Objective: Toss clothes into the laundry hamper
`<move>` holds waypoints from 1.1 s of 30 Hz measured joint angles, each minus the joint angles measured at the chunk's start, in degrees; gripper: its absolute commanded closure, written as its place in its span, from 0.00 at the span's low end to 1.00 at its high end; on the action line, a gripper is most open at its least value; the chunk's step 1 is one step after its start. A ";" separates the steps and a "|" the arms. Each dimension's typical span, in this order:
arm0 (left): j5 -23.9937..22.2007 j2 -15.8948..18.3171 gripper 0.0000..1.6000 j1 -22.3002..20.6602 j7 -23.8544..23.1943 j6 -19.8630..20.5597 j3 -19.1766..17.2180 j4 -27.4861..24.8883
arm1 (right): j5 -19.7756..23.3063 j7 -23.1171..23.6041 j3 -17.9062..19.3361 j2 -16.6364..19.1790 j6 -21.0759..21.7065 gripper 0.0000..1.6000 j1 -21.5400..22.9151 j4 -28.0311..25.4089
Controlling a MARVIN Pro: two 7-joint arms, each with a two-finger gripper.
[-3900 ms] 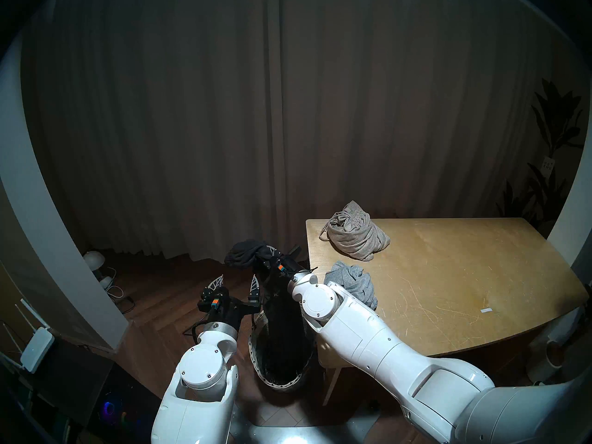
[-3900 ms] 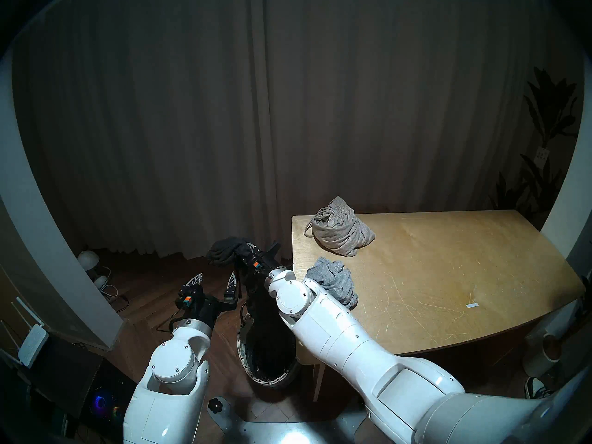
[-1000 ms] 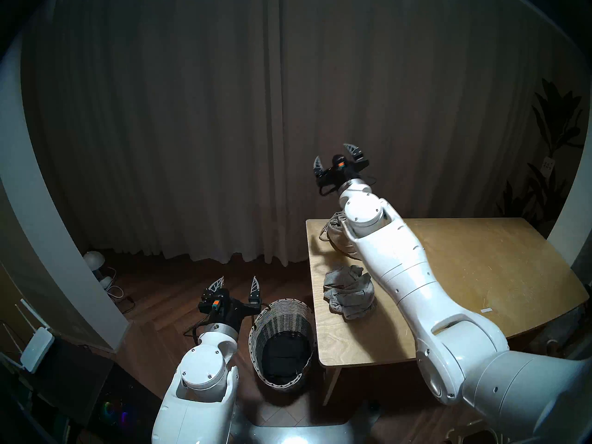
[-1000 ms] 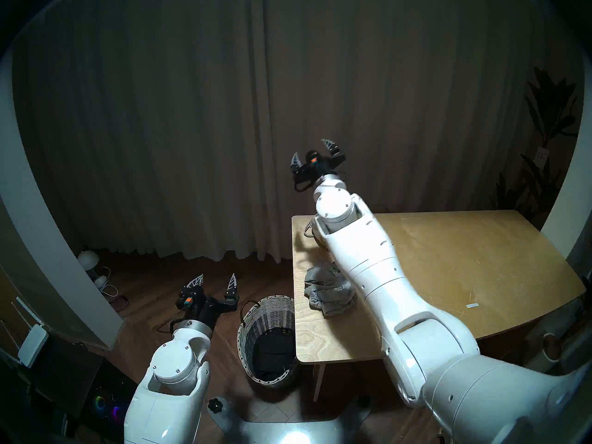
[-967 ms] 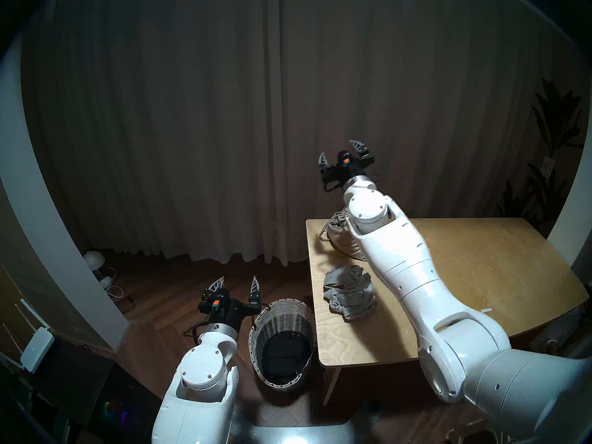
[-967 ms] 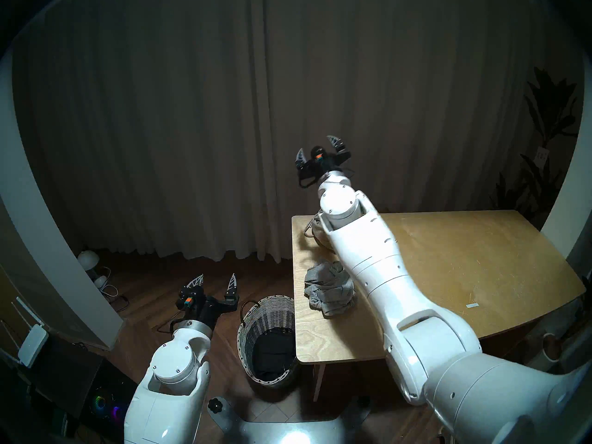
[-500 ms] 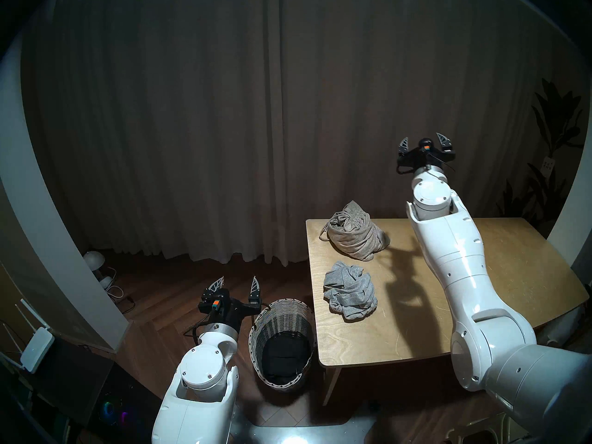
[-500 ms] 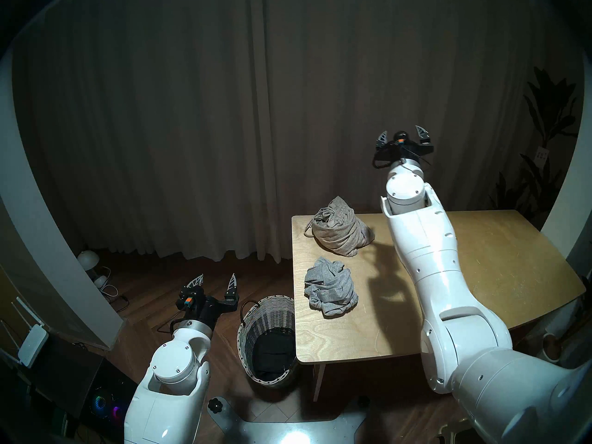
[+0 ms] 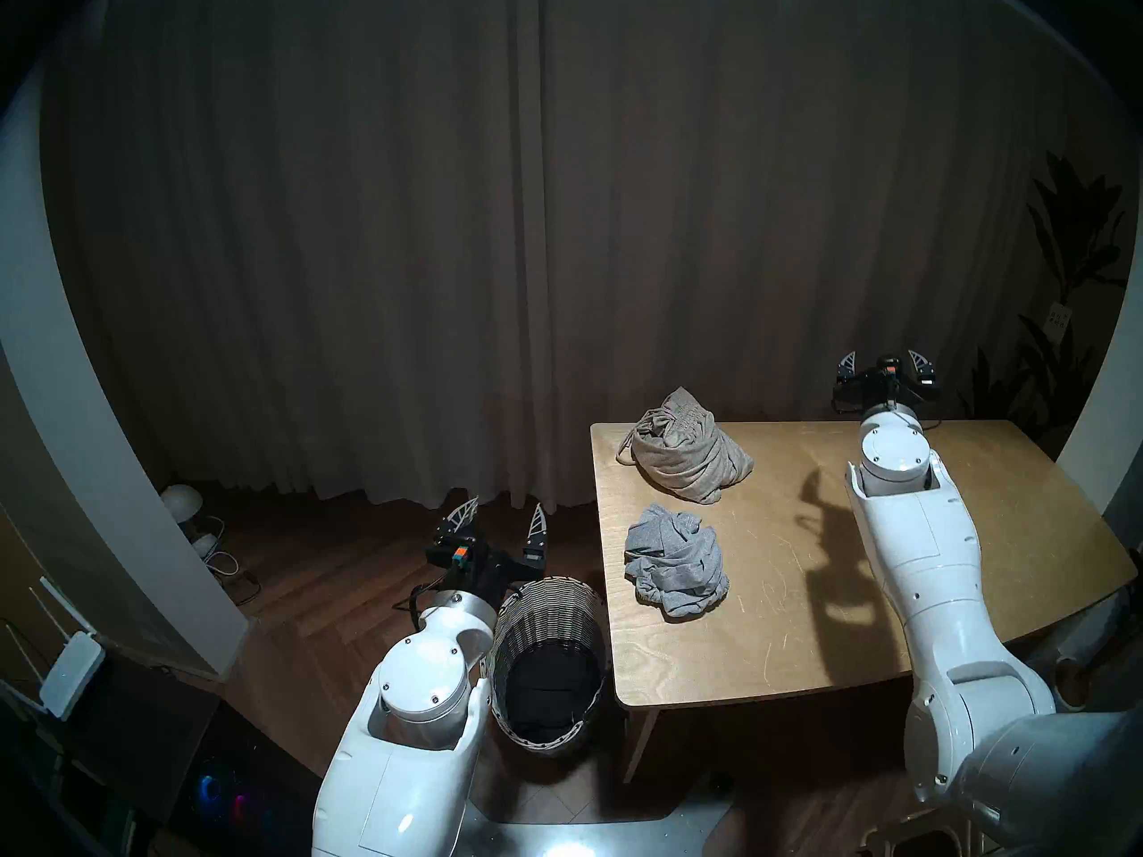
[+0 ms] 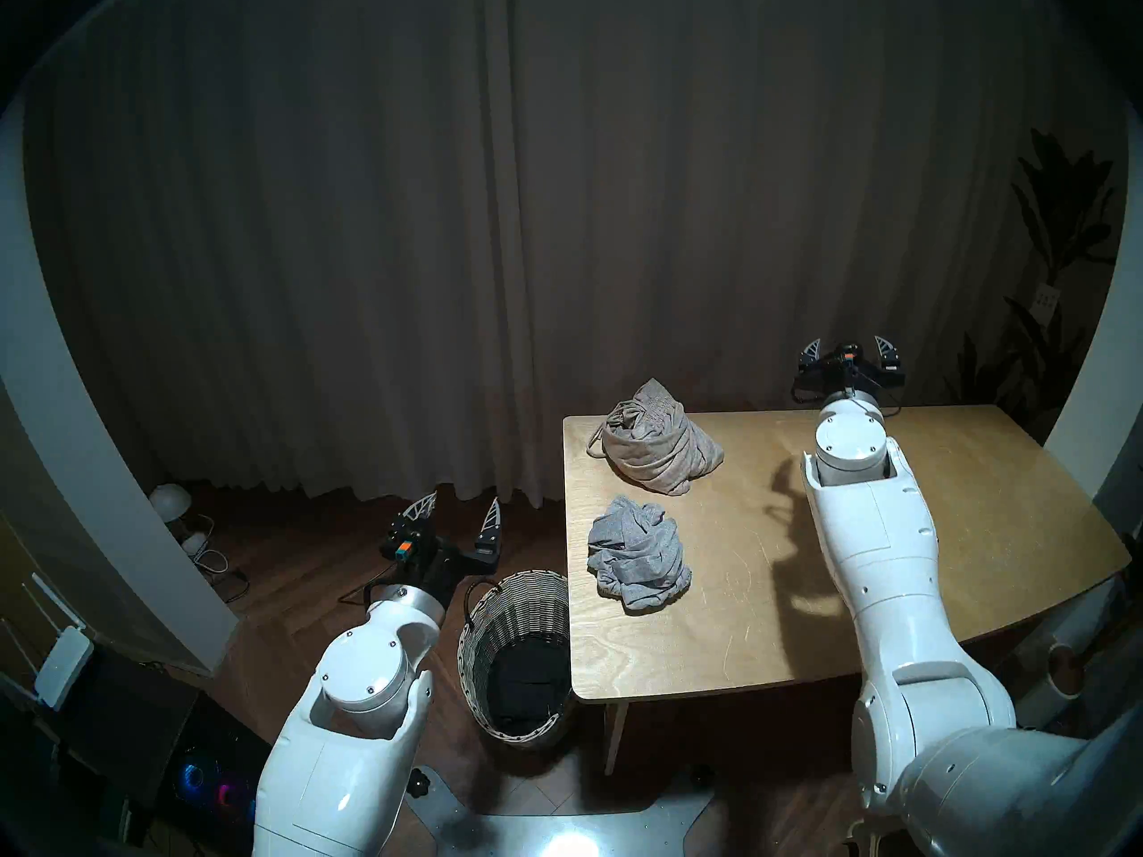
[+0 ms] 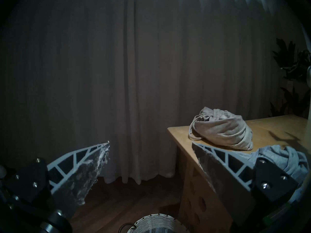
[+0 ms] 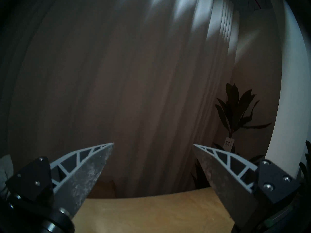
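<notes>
Both end effectors gape wide, empty: left end effector (image 9: pixel 504 508) beside the tall whitish-grey woven wicker hamper (image 9: pixel 550 614), right end effector (image 9: pixel 886 360) over the wooden worktop (image 9: pixel 804 590).
Black knit garment (image 9: pixel 550 689) lies inside the hamper; the small heather-grey garment (image 9: pixel 674 568) and beige-grey ribbed drawstring garment (image 9: pixel 683 451) sit on the worktop.

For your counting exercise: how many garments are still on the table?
2. The beige garment lies near the table's far left corner; the grey garment sits nearer, by the left edge. A black one lies in the hamper.

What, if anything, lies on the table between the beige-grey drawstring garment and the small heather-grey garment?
Nothing: in both head views only a bare strip of table separates the beige-grey drawstring garment from the small heather-grey garment.
</notes>
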 measured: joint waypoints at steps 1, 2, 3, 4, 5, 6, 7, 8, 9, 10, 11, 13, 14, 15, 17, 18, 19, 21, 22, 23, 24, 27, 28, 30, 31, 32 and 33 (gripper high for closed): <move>0.00 0.21 0.00 -0.40 -0.52 0.20 0.74 0.00 | 0.26 0.27 0.27 0.04 -0.07 0.00 -0.69 0.00; 0.00 0.51 0.00 -0.93 -1.31 0.60 1.85 0.00 | 0.63 0.66 0.63 0.10 -0.21 0.00 -1.67 0.00; -0.03 0.66 0.00 -1.15 -1.71 0.81 2.37 0.00 | 0.79 0.85 0.78 0.13 -0.28 0.00 -2.13 0.00; -0.06 0.81 0.00 -1.36 -2.12 1.02 2.90 0.00 | 0.95 1.03 0.92 0.16 -0.35 0.00 -2.59 0.00; -0.20 1.03 0.00 -1.66 -2.75 1.38 3.72 0.00 | 1.20 1.34 1.12 0.20 -0.48 0.00 -3.26 -0.04; -0.51 1.31 0.00 -2.07 -3.67 1.90 4.86 0.00 | 1.55 1.84 1.38 0.23 -0.67 0.00 -4.16 -0.07; -1.07 1.66 0.00 -2.58 -4.84 2.71 6.33 0.00 | 2.06 2.60 1.61 0.25 -1.01 0.00 -5.19 -0.13; -1.39 1.83 0.00 -2.86 -5.42 3.16 7.04 0.01 | 2.30 3.02 1.69 0.25 -1.21 0.00 -5.70 -0.28; -1.71 2.01 0.00 -3.14 -6.01 3.61 7.75 0.01 | 2.55 3.45 1.77 0.26 -1.41 0.00 -6.20 -0.42; -2.10 2.21 0.00 -3.51 -6.62 4.15 8.56 0.03 | 2.82 4.01 1.84 0.26 -1.67 0.00 -6.81 -0.68; -2.70 2.46 0.00 -4.02 -7.39 4.91 9.70 0.06 | 3.21 4.73 1.88 0.26 -2.06 0.00 -7.66 -1.09; -3.63 2.73 0.00 -4.75 -8.30 6.01 11.22 0.17 | 3.79 5.81 1.88 0.25 -2.66 0.00 -8.79 -1.65; -4.72 2.89 0.00 -5.48 -9.10 7.22 12.51 0.32 | 4.38 6.95 1.88 0.24 -3.27 0.00 -9.79 -2.16; -5.24 2.94 0.00 -5.79 -9.44 7.77 13.01 0.37 | 4.64 7.51 1.88 0.24 -3.55 0.00 -10.21 -2.39; -7.13 3.01 0.00 -6.88 -10.57 9.72 14.49 0.66 | 5.55 9.43 1.76 0.21 -4.55 0.00 -11.56 -3.06; -7.97 3.01 0.00 -7.41 -11.03 10.66 15.09 0.87 | 5.97 10.34 1.60 0.20 -5.01 0.00 -12.10 -3.33; -8.91 2.98 0.00 -8.19 -11.55 12.08 15.89 1.31 | 6.57 11.73 1.27 0.15 -5.70 0.00 -12.79 -3.65; -10.04 2.81 0.00 -9.15 -12.03 14.09 16.72 2.26 | 7.47 13.55 0.63 0.01 -6.75 0.00 -13.65 -4.07; -10.52 2.67 0.00 -9.62 -12.14 14.96 16.98 2.99 | 7.86 14.45 0.38 -0.08 -7.18 0.00 -13.97 -4.22; -10.88 2.51 0.00 -10.02 -12.18 15.71 17.12 3.68 | 8.21 15.28 0.16 -0.15 -7.57 0.00 -14.23 -4.33; -11.24 2.29 0.00 -10.45 -12.18 16.55 17.17 4.51 | 8.65 16.24 -0.09 -0.22 -8.04 0.00 -14.51 -4.42; -11.84 1.37 0.00 -12.22 -11.53 18.74 16.69 7.41 | 10.08 19.23 -0.73 -0.44 -9.36 0.00 -15.26 -4.56; -11.78 1.22 0.00 -12.55 -11.23 19.01 16.57 7.84 | 10.31 19.66 -0.82 -0.46 -9.55 0.00 -15.36 -4.55; -10.94 0.81 0.00 -13.66 -9.88 19.61 16.43 9.21 | 10.97 20.90 -0.94 -0.48 -10.09 0.00 -15.61 -4.49; -9.65 0.59 0.00 -14.38 -8.81 19.90 16.57 10.05 | 11.33 21.54 -0.94 -0.46 -10.35 0.00 -15.73 -4.39; -8.90 0.49 0.00 -14.77 -8.19 20.05 16.74 10.54 | 11.52 21.88 -0.94 -0.44 -10.48 0.00 -15.77 -4.33; -8.03 0.36 0.00 -15.28 -7.40 20.23 17.02 11.19 | 11.76 22.28 -0.88 -0.40 -10.66 0.00 -15.83 -4.27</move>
